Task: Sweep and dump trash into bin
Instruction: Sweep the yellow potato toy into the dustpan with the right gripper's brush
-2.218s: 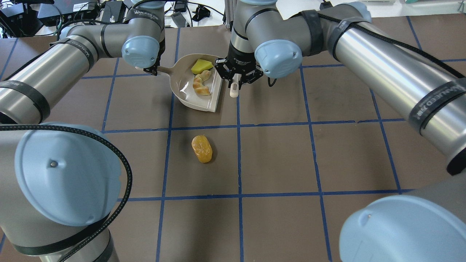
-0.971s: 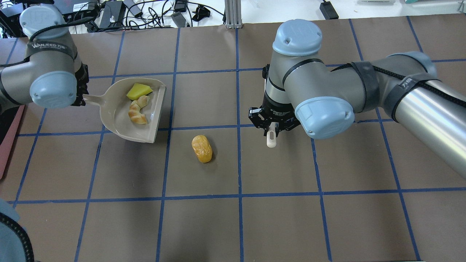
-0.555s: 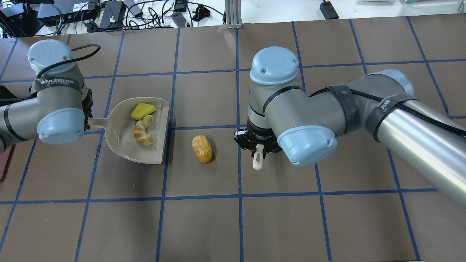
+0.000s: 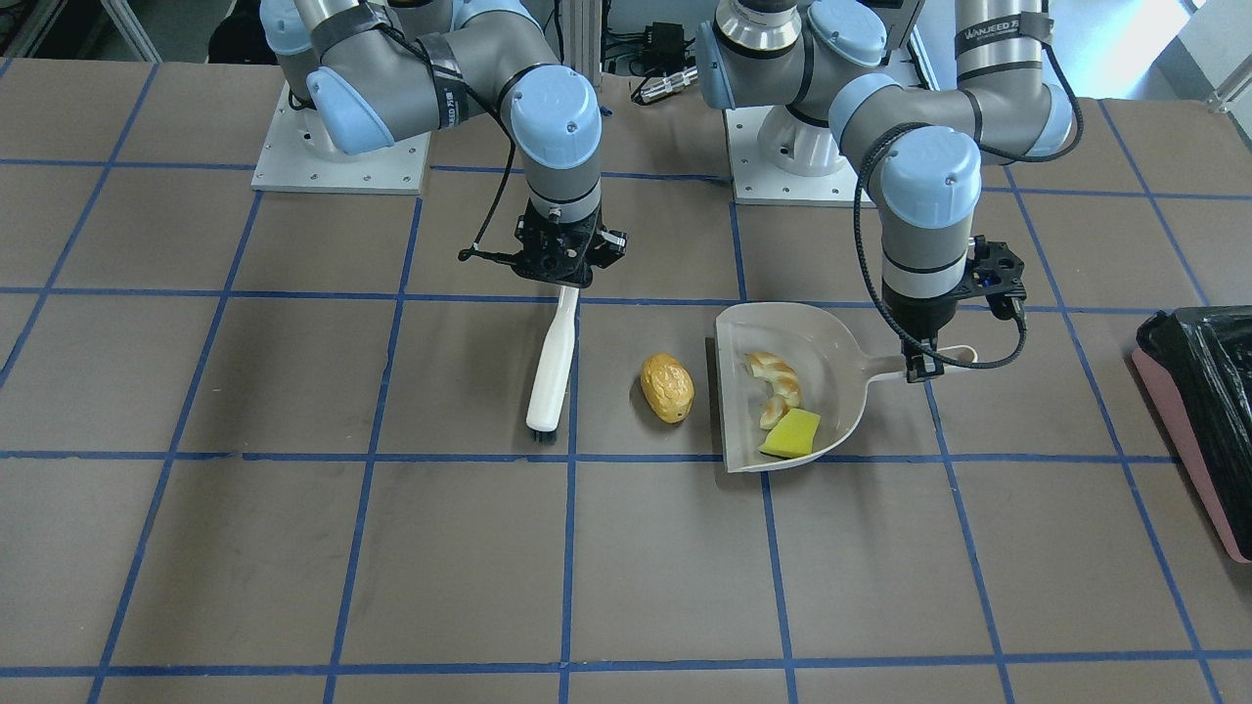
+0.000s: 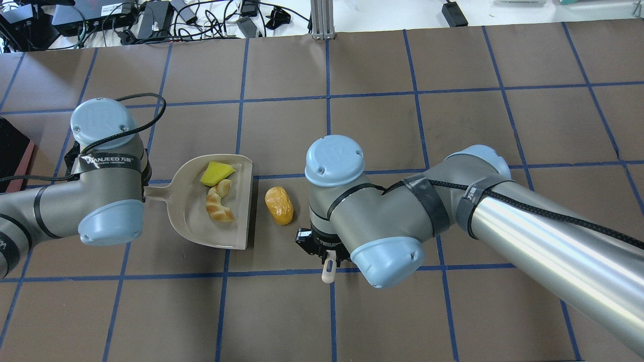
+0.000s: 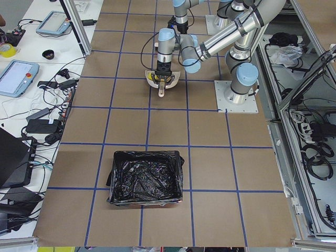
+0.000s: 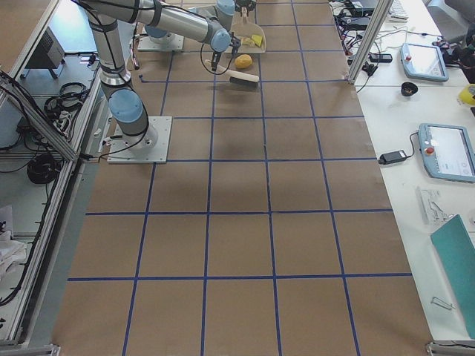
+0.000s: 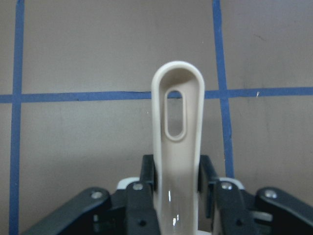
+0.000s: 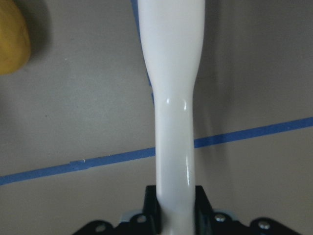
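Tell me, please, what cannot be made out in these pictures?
- Brush head: overhead view, hidden under the right arm; right wrist view, beyond the top edge.
- Bin: front-facing view, cut off by the right edge; overhead view, only a corner at the left edge.
- Dustpan: left wrist view shows only its handle; the pan is out of frame.
- Potato-like lump: right wrist view, cut off by the left edge.

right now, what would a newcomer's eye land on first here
The yellow-brown potato-like lump lies mid-table, between the white brush in the right end effector and the dustpan in the left end effector. The dustpan holds a bread piece and a yellow-green wedge; the black-lined bin stands at the table's left end.
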Controlling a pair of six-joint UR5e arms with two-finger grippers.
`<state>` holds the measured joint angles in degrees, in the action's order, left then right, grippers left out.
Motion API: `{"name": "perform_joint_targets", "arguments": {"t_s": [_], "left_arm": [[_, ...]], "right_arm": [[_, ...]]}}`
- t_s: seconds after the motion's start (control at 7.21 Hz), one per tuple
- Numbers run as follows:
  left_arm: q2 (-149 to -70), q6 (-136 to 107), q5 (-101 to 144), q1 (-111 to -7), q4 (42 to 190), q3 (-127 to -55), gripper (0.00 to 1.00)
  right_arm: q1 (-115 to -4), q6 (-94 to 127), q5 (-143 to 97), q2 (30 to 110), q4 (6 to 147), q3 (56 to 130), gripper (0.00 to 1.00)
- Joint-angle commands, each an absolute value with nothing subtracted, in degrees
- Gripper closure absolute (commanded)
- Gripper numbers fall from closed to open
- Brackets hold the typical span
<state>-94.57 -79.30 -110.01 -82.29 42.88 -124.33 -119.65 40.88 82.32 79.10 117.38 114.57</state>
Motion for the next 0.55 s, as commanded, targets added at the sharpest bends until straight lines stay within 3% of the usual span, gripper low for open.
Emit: {"name": "perform_joint_targets", "arguments": {"t_s": [0.0, 0.42], "left_arm": [[-95.5, -82.7, -112.8, -85.8, 42.6, -124.4, 1.00], [-98.1, -84.9, -113.2, -86.0, 40.3, -124.2, 1.00]], "right_arm": [[-123.1, 44.7, 82.2, 78.0, 120.5, 114.4, 1.00], [-129.3, 47.4, 82.2, 69.0, 120.7, 103.9, 1.00]]}}
